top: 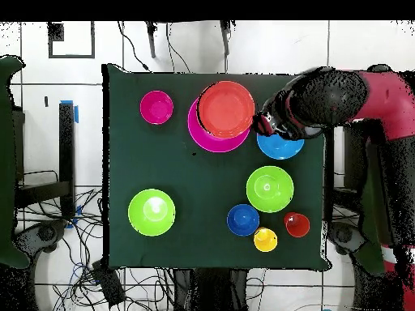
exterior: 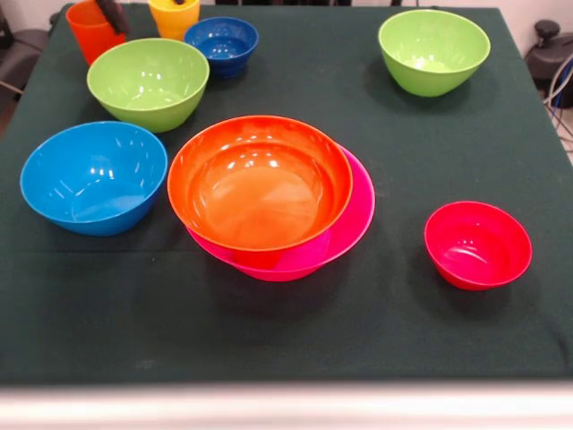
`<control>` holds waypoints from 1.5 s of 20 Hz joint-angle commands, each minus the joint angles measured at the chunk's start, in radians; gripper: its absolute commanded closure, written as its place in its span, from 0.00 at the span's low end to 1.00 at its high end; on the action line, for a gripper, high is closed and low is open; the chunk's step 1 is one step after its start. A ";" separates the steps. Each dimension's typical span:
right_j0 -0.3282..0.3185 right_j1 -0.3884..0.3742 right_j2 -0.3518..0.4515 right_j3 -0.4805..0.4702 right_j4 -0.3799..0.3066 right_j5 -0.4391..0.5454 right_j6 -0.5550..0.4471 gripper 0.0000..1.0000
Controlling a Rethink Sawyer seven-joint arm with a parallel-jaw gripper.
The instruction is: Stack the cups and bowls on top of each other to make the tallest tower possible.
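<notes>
1. Dark green cloth (exterior: 376, 305) covers the table; white tiled floor and cables around it in the overhead view.
2. Tower so far (exterior: 273, 202): orange bowl (exterior: 260, 184) sits in the pink bowl (exterior: 358, 215), off-centre, pink rim showing on one side only. No cup visible under it from either view.
3. Loose bowls: light blue bowl (exterior: 94, 177) just beside the stack, lime green bowl (exterior: 148, 82) behind it, second lime green bowl (exterior: 434, 51) well apart at the far corner, dark blue bowl (exterior: 222, 42) near the cups, red bowl (exterior: 477, 244) alone on the near side.
4. Cups: orange cup (exterior: 89, 31) and yellow cup (exterior: 175, 16) upright at the far edge, side by side.
5. Arm (top: 340, 97) reaches in over the table edge in the overhead view, wrist end between the light blue bowl and the stack. Gripper (top: 266, 123) is a dark blob there; it's spread and grips nothing.
6. Step, my read: early, 2 of 7 bowls placed; next pick not clear yet.
7. Next move needs: rim grasp on a loose bowl, lift clear, centre over orange before release, since the base pair already sits skewed.
</notes>
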 commanded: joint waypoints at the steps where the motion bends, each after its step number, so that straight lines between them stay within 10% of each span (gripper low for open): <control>1: 0.026 -0.125 -0.141 0.317 -0.028 -0.218 0.279 0.00; 30: 0.068 -0.175 -0.321 0.475 0.003 -0.541 0.318 0.00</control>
